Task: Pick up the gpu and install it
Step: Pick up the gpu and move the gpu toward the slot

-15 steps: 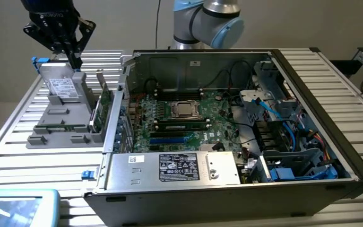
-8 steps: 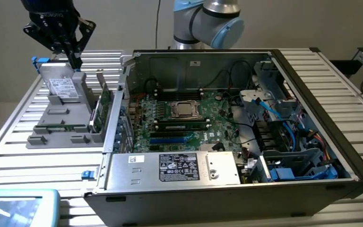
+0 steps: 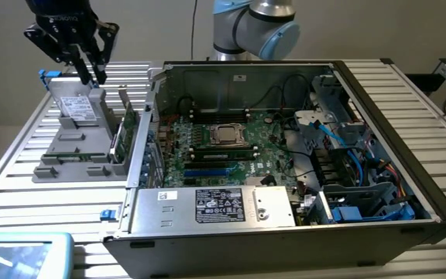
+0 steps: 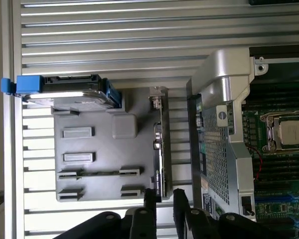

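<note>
Step in hand: the reach for the pick-up, as I judge it. Nothing has been lifted and the gpu is not yet in the computer.
Gripper: the gripper (image 3: 90, 72) hangs in the upper left of the exterior view, high over the far end of the grey holder (image 3: 79, 165).
Fingers: spread, with a bare gap between them and nothing held. In the wrist view the gripper (image 4: 164, 211) has its fingertips (image 4: 150, 206) either side of the line of the card's thin edge, off one end of it.
Gpu: the gpu (image 3: 122, 128) stands on edge in a slot of the holder, along the side nearest the computer case (image 3: 409, 145). From the wrist it shows edge-on (image 4: 159, 144), apart from the fingers.
What the pick-up calls for: my judgement is that the jaws must come down squarely over that thin upper edge, one finger on each face, clear of the holder's wall and the case just beside it.
Holder, contents: a hard drive (image 3: 76, 107) with blue end pieces at the far end, and the gpu. Most other recesses look bare; I cannot tell what lies in one long slot.
Case, contents: a green main board with a processor (image 3: 227, 135), memory sticks (image 3: 223, 154), a power supply (image 3: 215, 206) along the near edge, and blue cables on the exterior view's right.
Card slots: the blue slots (image 3: 207, 170) near the power supply look unfilled.
</note>
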Robot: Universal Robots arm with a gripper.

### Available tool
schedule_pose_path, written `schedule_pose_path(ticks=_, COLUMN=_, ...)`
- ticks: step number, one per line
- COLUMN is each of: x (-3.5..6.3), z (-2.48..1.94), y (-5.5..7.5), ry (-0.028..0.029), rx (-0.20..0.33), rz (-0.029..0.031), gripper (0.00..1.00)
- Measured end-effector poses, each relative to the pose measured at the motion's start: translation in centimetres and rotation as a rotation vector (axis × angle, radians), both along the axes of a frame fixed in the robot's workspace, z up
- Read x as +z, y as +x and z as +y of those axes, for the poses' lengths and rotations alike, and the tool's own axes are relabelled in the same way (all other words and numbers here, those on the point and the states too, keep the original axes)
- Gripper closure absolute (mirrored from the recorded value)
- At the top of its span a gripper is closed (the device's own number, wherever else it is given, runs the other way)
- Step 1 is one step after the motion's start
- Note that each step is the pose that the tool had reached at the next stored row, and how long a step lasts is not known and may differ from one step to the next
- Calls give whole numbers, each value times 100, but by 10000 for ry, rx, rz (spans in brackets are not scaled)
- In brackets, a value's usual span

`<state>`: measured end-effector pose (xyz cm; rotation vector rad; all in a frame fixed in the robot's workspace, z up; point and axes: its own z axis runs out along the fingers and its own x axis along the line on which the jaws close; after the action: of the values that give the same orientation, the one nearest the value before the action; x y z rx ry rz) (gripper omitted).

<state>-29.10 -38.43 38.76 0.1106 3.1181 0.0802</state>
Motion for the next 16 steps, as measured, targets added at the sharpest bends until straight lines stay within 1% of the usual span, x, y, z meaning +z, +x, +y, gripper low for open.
schedule_pose_path(ticks=1, x=-1, z=0, y=-1, ry=-1, rx=6, rz=1, gripper=63)
schedule_pose_path(ticks=2, x=-5, z=0, y=-2, ry=4, rx=23, rz=0, gripper=63)
schedule_pose_path(ticks=3, x=-12, z=0, y=-3, ry=12, rx=63, rz=-3, gripper=57)
schedule_pose_path(ticks=5, x=-41, z=0, y=-6, ry=16, rx=245, rz=-1, gripper=57)
schedule_pose_path(ticks=6, x=-59, z=0, y=-9, ry=18, rx=347, rz=-2, gripper=51)
schedule_pose_path(ticks=10, x=-131, z=0, y=-25, ry=26, rx=706, rz=-9, gripper=51)
schedule_pose_path(ticks=14, x=-206, z=0, y=-36, ry=33, rx=647, rz=-10, gripper=51)
schedule_pose_path(ticks=16, x=-241, z=0, y=-38, ry=39, rx=500, rz=-9, gripper=51)
